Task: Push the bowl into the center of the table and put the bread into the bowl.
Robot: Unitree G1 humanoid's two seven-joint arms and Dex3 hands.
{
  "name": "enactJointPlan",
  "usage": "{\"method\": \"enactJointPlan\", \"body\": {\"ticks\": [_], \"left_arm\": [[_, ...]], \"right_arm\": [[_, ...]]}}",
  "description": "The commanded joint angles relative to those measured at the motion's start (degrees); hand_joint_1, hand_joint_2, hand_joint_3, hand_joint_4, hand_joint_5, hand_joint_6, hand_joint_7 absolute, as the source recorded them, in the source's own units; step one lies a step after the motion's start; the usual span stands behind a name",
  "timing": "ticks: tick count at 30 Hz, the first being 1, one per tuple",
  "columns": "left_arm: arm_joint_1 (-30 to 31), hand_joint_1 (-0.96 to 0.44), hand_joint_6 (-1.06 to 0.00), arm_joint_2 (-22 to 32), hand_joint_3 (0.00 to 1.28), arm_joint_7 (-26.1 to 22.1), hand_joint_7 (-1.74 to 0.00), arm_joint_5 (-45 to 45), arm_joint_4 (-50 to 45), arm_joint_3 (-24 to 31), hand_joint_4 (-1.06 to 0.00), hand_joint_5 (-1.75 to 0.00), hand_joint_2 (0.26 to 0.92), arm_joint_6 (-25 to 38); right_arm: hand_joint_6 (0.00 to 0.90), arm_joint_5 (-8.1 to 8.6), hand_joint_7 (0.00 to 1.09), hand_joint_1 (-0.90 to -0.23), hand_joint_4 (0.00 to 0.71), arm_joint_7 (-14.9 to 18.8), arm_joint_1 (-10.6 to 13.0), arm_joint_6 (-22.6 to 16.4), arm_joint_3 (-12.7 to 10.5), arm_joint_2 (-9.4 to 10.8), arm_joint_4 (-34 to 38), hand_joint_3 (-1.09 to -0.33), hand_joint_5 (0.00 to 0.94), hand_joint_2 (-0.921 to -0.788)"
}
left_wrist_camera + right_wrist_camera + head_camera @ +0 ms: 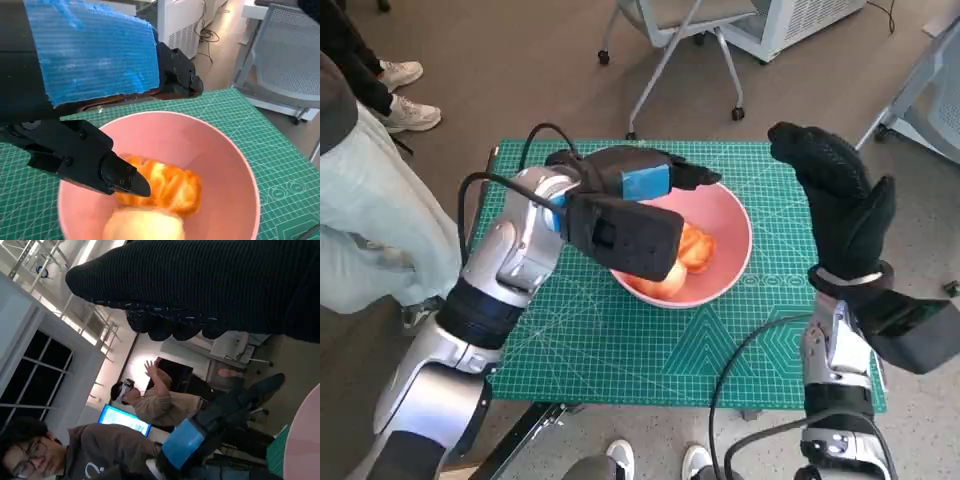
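A pink bowl (729,225) (220,165) stands near the middle of the green cutting mat (620,340). Orange and pale pieces of bread (692,248) (165,187) lie inside it. My left hand (645,180) (95,65) hovers over the bowl's far rim with its fingers (85,157) spread apart above the bread, holding nothing. My right hand (835,200) (210,285) is raised upright to the right of the bowl, fingers apart, nothing in it. The left hand's blue tape (182,442) also shows in the right wrist view, beside the bowl's rim (302,440).
The mat covers the small table. A person's legs and shoes (405,90) stand at the left, and feet (620,458) show by the near edge. A wheeled chair (670,30) stands beyond the table. People (155,402) appear in the right wrist view.
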Motion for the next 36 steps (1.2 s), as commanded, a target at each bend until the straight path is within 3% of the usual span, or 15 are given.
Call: {"method": "enactJointPlan", "body": {"ticks": [1,6,14,21,26,36], "left_arm": [[2.33,-0.24,-0.26,3.59,0.01,-2.09,0.0,-6.71,-9.01,7.42,-0.14,0.0,0.873,0.65],[5.96,-0.25,-0.26,4.25,0.0,-1.19,0.0,-14.49,-14.23,14.36,-0.13,0.0,0.868,-0.92],[12.79,-0.32,-0.28,-4.71,0.02,8.77,-0.01,-29.76,-12.32,25.24,-0.13,0.0,0.905,-18.33],[17.48,-0.51,-0.27,-11.51,0.24,15.85,-0.02,-35.02,-9.78,28.7,-0.15,-0.01,0.92,-26.55],[19.1,-0.6,-0.24,-13.27,0.35,15.33,-0.01,-39.27,-8.88,29.28,-0.14,0.0,0.921,-27.71],[21.74,-0.63,-0.21,-14.82,0.38,11.32,0.0,-43.74,-8.77,28.04,-0.13,0.0,0.921,-29.44]], "right_arm": [[0.062,0.12,0.46,-0.684,0.198,-0.5,0.89,1.2,0.1,0.12,-0.42,-0.731,0.001,-0.921],[0.061,-0.22,0.45,-0.682,0.196,-0.64,0.71,1.62,0.31,-0.01,-1.14,-0.735,0.0,-0.921],[0.043,-0.78,0.45,-0.675,0.183,-1.32,0.06,3.48,0.9,-0.47,-3.2,-0.745,0.0,-0.921],[0.022,-1.5,0.5,-0.685,0.18,-2.54,-0.31,6.52,1.82,-1.01,-7.08,-0.755,0.001,-0.921],[0.002,-2.28,0.54,-0.692,0.18,-3.61,-1.1,8.37,2.29,-1.34,-8.77,-0.762,0.0,-0.921],[0.006,-3.49,0.57,-0.686,0.174,-4.78,-2.67,10.43,2.73,-2.22,-10.28,-0.758,0.0,-0.921]]}}
